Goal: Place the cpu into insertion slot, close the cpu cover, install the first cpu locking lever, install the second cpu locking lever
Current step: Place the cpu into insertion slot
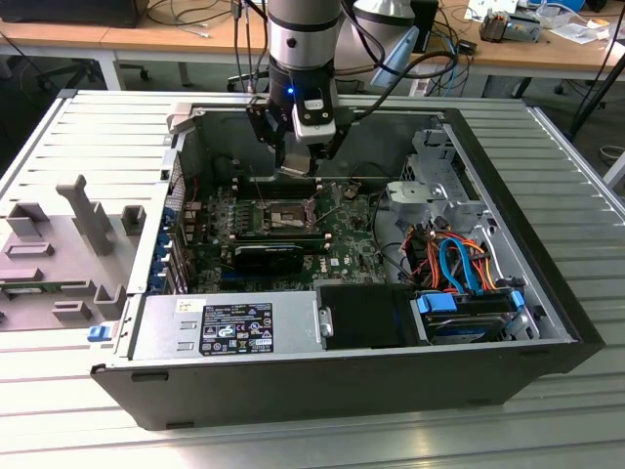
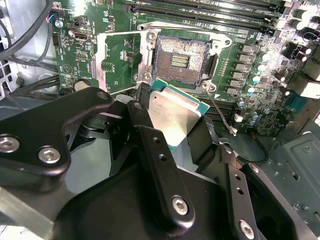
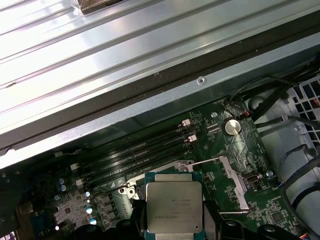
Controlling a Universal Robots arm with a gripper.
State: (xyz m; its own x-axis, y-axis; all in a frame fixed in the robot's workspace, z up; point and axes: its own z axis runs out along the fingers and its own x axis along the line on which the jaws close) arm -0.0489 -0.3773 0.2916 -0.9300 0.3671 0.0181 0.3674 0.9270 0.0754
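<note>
Silvery cpu (image 2: 176, 112) in hand (image 2: 172, 122) — near insertion slot (image 2: 181, 60), inside case (image 1: 391, 379)

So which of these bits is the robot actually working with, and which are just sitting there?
In the job: small square silvery cpu, held in the black gripper; square dark-pinned insertion slot; thin silver cpu cover, flipped open.
Just lying about: long black memory slots; grey metal power supply box; orange and blue cables.

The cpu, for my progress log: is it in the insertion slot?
No: the claw holds the cpu, and the insertion slot has its pins bare.
</note>
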